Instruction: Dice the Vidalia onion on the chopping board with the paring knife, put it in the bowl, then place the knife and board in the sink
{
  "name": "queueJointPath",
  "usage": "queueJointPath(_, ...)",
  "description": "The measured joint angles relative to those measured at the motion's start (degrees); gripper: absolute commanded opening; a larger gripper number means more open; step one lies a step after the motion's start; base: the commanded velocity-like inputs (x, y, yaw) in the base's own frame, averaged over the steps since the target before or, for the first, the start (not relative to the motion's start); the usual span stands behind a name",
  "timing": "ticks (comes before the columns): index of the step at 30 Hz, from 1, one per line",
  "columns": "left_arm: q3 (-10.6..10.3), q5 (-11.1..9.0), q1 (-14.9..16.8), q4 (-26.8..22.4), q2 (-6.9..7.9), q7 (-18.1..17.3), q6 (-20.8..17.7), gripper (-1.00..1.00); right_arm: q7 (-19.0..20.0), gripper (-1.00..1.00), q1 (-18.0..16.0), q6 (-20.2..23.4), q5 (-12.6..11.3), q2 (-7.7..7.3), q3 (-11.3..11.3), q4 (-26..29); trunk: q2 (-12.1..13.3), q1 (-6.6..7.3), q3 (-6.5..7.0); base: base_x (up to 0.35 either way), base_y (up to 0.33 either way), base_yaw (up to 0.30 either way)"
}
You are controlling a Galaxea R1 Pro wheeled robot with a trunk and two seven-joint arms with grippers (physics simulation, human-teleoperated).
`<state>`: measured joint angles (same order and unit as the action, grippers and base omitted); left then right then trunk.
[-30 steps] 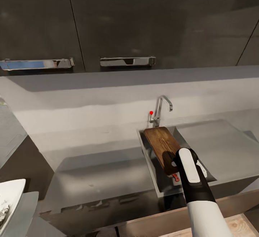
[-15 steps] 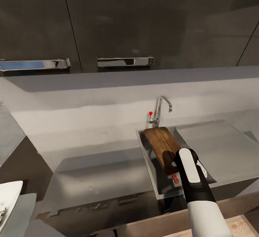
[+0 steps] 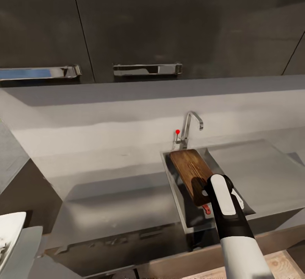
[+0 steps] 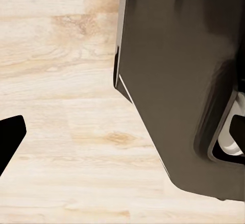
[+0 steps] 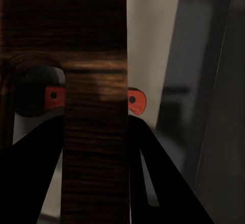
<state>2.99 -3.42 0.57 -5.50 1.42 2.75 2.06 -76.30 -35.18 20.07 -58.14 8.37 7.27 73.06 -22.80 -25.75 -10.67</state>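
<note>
**Board Going Into the Sink**

Far left, white bowl [image 3: 9,232]. Middle, chopping board [image 3: 191,174] tilted over the sink [image 3: 178,194], red knife handle [image 3: 206,209] below. Right gripper [image 3: 206,191] clamped on board. Next: lower, let go.

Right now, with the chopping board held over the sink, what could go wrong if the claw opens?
1. The chopping board is tilted, its far end near the tap; once the right claw opens, it may slide and hit it.
2. The paring knife lies in the sink under the board's near end, so the board could land on its orange-red handle and stay propped.
</note>
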Motion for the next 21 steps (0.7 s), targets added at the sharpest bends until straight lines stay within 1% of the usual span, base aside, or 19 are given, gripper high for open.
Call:
queueJointPath(8,0.0,0.01,0.0,0.0,0.0,0.0,0.02,1.0,0.0,-1.0,0.0,0.0,0.01,-0.03,0.0,0.0,0.0,0.0,-0.75,0.0,0.0,0.0)
queueJointPath(14,0.0,0.0,0.0,0.0,0.0,0.0,0.03,1.0,0.0,-1.0,0.0,0.0,0.03,-0.03,0.02,0.0,0.0,0.0,-1.31,0.0,-0.071,0.0)
queueJointPath(21,0.0,0.0,0.0,0.0,0.0,0.0,0.03,1.0,0.0,-1.0,0.0,0.0,0.0,-0.05,0.01,0.0,0.0,0.0,-1.96,0.0,-0.005,0.0)
